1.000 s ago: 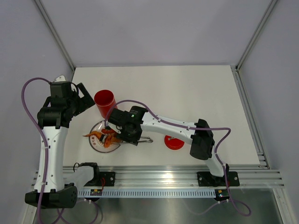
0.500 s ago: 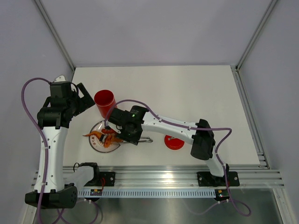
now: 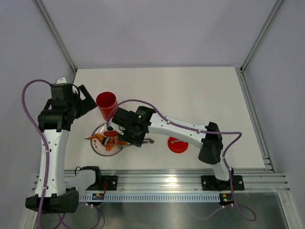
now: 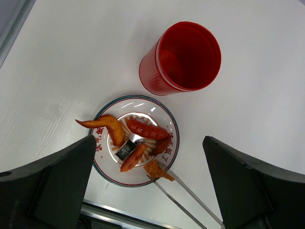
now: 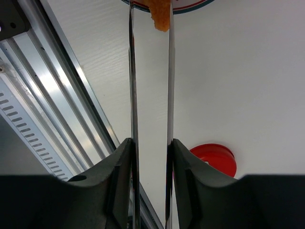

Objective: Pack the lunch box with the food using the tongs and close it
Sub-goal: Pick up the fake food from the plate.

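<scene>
The tall red lunch box [image 3: 106, 102] [image 4: 183, 57] stands open and upright just beyond the plate. Its flat red lid [image 3: 177, 144] [image 5: 214, 160] lies apart to the right. The food [image 4: 140, 138], sausages, orange curved bits and a black-and-white roll, sits on the plate. My right gripper [image 3: 136, 131] [image 5: 150, 143] is shut on the silver tongs [image 5: 132, 86] [image 4: 190, 195]. The tong tips pinch an orange food piece [image 4: 157, 169] [image 5: 159, 14] at the plate's near rim. My left gripper [image 3: 86, 102] [image 4: 147, 143] hovers open to the left of the lunch box, holding nothing.
The clear plate with a red-and-green rim [image 4: 177, 138] [image 3: 95, 131] rests near the table's front left. The aluminium rail [image 3: 167, 179] [image 5: 57, 95] runs along the near edge, close beside the tongs.
My right gripper has squeezed the tongs narrower onto the orange piece, and the right arm has risen slightly. The left arm has not moved.
</scene>
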Motion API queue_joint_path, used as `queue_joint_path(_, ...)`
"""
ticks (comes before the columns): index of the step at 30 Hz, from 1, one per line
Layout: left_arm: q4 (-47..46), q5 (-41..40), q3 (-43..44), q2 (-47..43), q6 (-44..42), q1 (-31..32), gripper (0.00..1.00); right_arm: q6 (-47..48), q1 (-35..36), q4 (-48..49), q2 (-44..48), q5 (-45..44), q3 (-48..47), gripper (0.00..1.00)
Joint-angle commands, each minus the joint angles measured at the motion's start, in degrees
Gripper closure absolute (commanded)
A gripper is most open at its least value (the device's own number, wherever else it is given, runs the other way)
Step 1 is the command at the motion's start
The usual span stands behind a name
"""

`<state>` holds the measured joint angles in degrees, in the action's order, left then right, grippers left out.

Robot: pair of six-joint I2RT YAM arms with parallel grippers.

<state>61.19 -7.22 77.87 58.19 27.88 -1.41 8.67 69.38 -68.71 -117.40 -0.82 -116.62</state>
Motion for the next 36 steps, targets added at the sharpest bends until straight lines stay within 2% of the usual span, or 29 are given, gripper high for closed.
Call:
queue_joint_path(1,-1.2,0.7,0.7,-0.6,-0.4,-0.3,0.01,1.1,0.6,2.2,4.4,0.1,-1.6,1.0)
queue_joint_path(17,-2.0,2.2,0.0,2.2,0.6,-0.8,0.01,-0.4,0.6,8.6,3.1,-2.2,-3.4,1.0)
queue_joint_path(28,-1.7,3.4,4.7,4.2,1.1,-2.5,0.01,-0.9,0.6,9.6,4.5,-3.6,-4.7,1.0)
queue_joint_path(36,-0.6,4.1,10.2,5.6,2.6,-4.5,0.01,-1.3,0.6,12.2,6.9,-8.8,-5.0,1.0)
